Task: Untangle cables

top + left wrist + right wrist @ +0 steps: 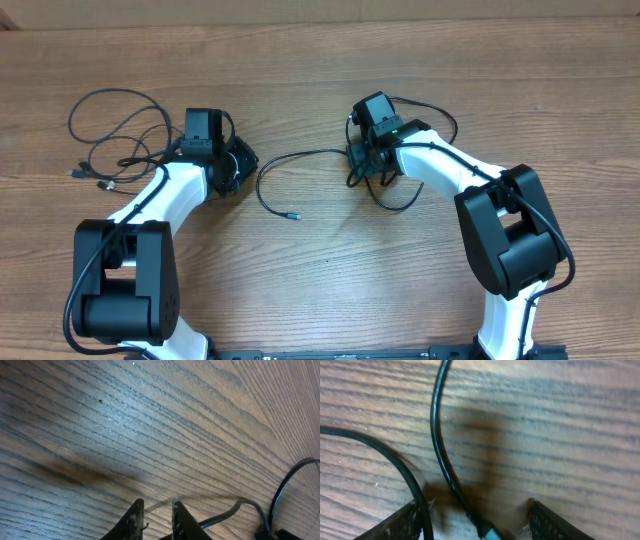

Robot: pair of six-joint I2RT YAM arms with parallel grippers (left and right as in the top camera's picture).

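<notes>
The right gripper [475, 505] is standing open low over the table [320, 60]. Its two fingers [547, 522] are straddling a thin black cord [436, 435] whose plug end [487, 532] is lying between them. That looks like a way of closing on the stiffer end and not the slack middle. A second cord [395, 457] is curving in from the left and running right beside the left finger, so a close from here is risking both at once.

The left gripper [157, 510] is showing its fingers [177, 517] drawn nearly together with a narrow slit of wood between them. Whether they are pinching anything I cannot tell. A cable [235, 507] is running in under the right finger from the side, but the contact is falling below the picture's edge. Another black cable [287, 485] is arcing just beyond it.

From overhead, the cables are lying in three groups across the far half of the table:
- A loose tangle [120, 140] is sitting toward the far-left corner (probably two cords, though the loops are crossing too much for a sure count).
- A single curved cord [275, 158] is lying mid-table between the two grippers, with its silver-tipped plug [296, 215] pointing to the right.
- A right cluster [395, 207] is looping around and under the right gripper.

The single cord is running into the right cluster, while both outer groups are looking knotted. I judge the task to be partway done.
</notes>
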